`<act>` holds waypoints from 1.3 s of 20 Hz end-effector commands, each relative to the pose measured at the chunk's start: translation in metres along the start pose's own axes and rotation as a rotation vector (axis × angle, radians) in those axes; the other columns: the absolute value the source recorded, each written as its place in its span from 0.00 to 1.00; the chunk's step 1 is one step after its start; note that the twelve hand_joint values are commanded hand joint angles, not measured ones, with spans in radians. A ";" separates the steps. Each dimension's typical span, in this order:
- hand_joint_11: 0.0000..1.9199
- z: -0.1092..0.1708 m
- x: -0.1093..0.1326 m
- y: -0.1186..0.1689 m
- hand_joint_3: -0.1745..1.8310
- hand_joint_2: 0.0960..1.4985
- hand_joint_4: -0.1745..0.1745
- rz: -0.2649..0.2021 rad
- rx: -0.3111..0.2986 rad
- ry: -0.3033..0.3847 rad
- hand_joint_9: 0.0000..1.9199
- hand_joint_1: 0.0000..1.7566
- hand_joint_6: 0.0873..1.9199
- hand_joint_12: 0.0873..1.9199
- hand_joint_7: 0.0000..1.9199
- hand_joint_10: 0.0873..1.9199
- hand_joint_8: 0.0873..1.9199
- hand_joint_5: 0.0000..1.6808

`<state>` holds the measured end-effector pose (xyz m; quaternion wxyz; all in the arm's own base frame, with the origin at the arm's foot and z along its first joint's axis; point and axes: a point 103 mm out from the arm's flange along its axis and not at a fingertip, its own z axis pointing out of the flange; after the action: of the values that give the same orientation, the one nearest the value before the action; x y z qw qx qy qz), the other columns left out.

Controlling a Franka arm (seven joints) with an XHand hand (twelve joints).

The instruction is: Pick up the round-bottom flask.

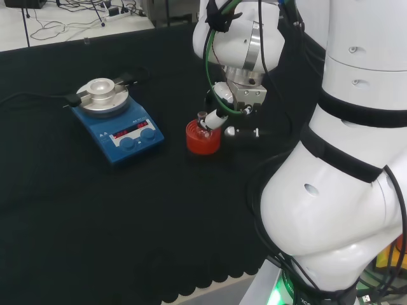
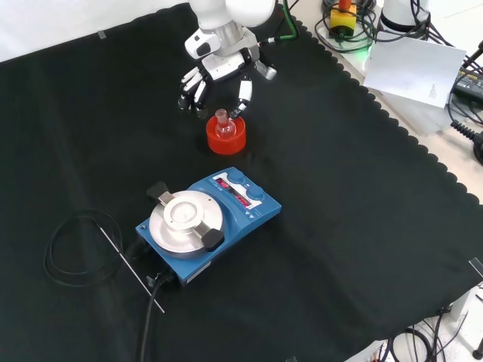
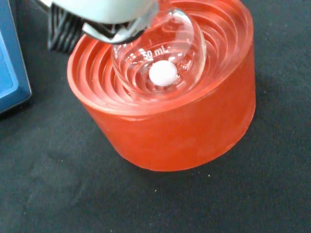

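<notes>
- The stand (image 3: 165, 121) is orange-red, its top ribbed in concentric rings.
- The round-bottom flask (image 3: 160, 60) is clear glass with white print — and a small white oval inside.
- The stirrer plate (image 2: 219, 219) is blue, with a silver round top and red display digits.
- The robot hand (image 2: 207, 79) is white with black finger segments.
- The table (image 2: 362, 226) wears black cloth with a scalloped edge.

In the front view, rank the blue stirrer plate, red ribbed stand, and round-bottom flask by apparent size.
1. blue stirrer plate
2. red ribbed stand
3. round-bottom flask
All three sit at similar distances, so the ranking looks safe.
</notes>
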<state>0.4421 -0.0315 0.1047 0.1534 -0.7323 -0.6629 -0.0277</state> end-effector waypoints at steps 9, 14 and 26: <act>0.11 0.002 0.003 -0.001 0.42 0.36 0.32 -0.021 0.012 0.002 0.26 0.55 0.37 0.70 0.11 0.32 0.32 0.45; 0.12 0.001 0.003 -0.002 0.42 0.36 0.31 -0.021 0.005 0.005 0.26 0.55 0.38 0.70 0.11 0.32 0.32 0.48; 0.13 0.004 0.004 0.000 0.42 0.37 0.27 -0.028 0.019 0.008 0.28 0.55 0.39 0.70 0.13 0.31 0.32 0.53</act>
<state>0.4418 -0.0277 0.1030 0.1605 -0.7213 -0.6731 -0.0299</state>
